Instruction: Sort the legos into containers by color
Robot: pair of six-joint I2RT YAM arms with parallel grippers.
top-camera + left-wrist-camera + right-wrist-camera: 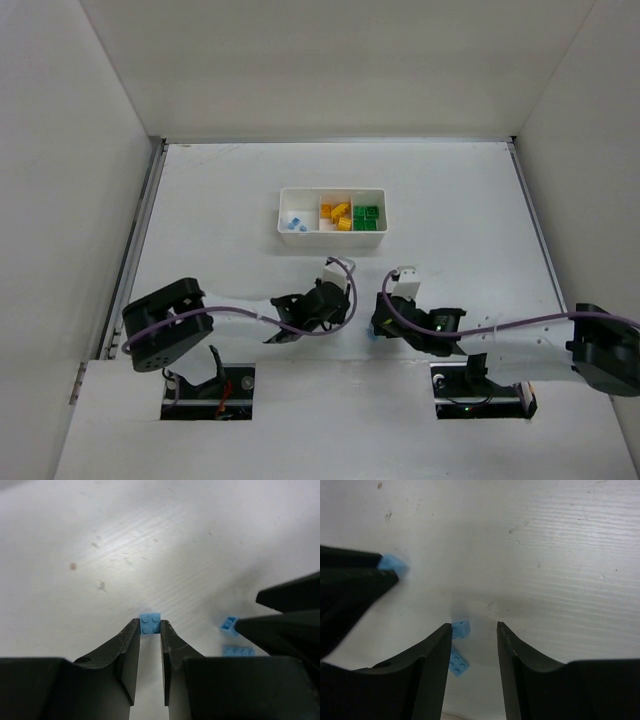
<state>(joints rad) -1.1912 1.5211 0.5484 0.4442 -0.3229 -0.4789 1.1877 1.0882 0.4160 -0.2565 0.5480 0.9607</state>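
My left gripper [150, 626] is shut on a small light blue lego [150, 622], low over the table. In the top view it [348, 312] sits close to my right gripper [377, 326], in front of the white tray [332, 190]. My right gripper [474, 626] is open. A blue lego [461, 628] lies against its left fingertip and another [458, 662] lies just behind it. The same two loose legos show in the left wrist view, one [229, 624] tilted and one [238, 651] flat. The tray holds blue legos [294, 224] left, yellow-orange [335, 214] middle, green [367, 216] right.
The two grippers almost touch: my right gripper's dark fingers [285, 612] fill the right of the left wrist view, and the left gripper's fingers [350, 580] fill the left of the right wrist view. White walls enclose the table on three sides.
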